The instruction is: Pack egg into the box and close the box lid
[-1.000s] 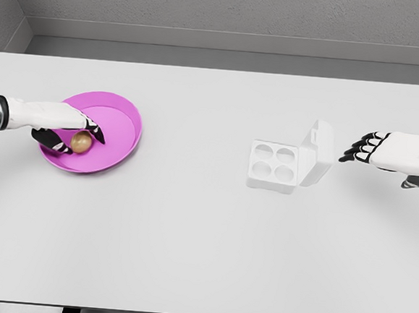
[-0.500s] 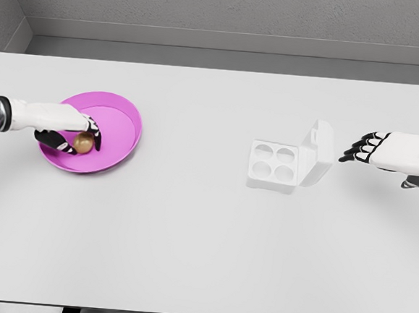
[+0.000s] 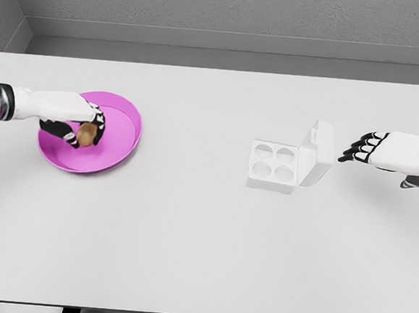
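White tabletop [image 3: 203,236], grey wall behind. Left hand [image 3: 74,120] over round pink plastic bowl [image 3: 121,131], fingers curled around small brown egg [image 3: 87,134]. Step: pick-up. Next: lift clear, carry across to white four-cup egg box [image 3: 274,165], lid up. Right hand [image 3: 384,152] beside box, fingers loosely spread, empty.

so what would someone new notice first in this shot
The bright pink bowl at the table's left stands out, with the left hand closed around a brown egg inside it. Right of centre sits the white egg box, its lid open and four cups empty, with the right hand hovering beside it.
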